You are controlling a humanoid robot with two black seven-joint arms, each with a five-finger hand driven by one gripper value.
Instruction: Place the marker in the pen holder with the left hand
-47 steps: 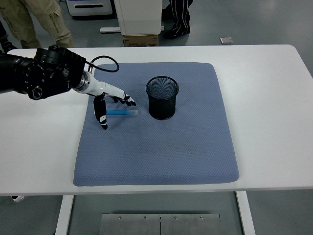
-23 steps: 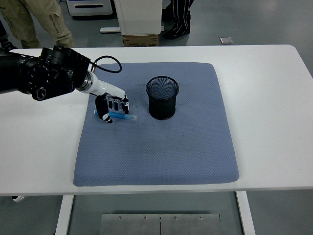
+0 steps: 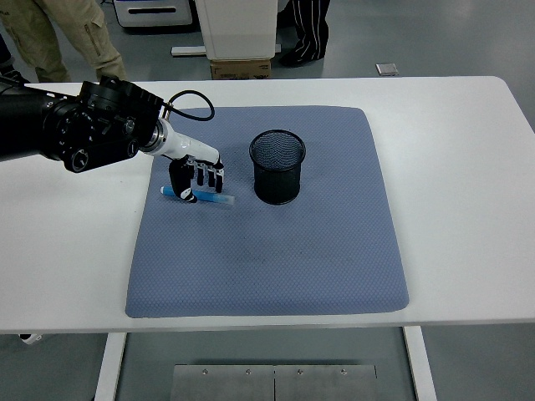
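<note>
A blue marker [image 3: 219, 200] lies nearly flat on the blue-grey mat [image 3: 267, 251], left of a black mesh pen holder [image 3: 277, 171] that stands upright near the mat's middle back. My left hand [image 3: 197, 179] comes in from the left and sits right over the marker. Its fingers are curled down around the marker's middle, so both marker ends stick out, left and right. The hand is about a hand's width left of the holder. The right arm is out of view.
The mat lies on a white table [image 3: 468, 167]. A black cable [image 3: 188, 104] loops behind my left wrist. Beyond the table's far edge stand people's legs [image 3: 79, 33] and a white cabinet [image 3: 236, 29] on a cardboard box.
My left hand has moved from spread fingers behind the marker to curled fingers over it. The marker has shifted slightly and its right end now sits lower.
</note>
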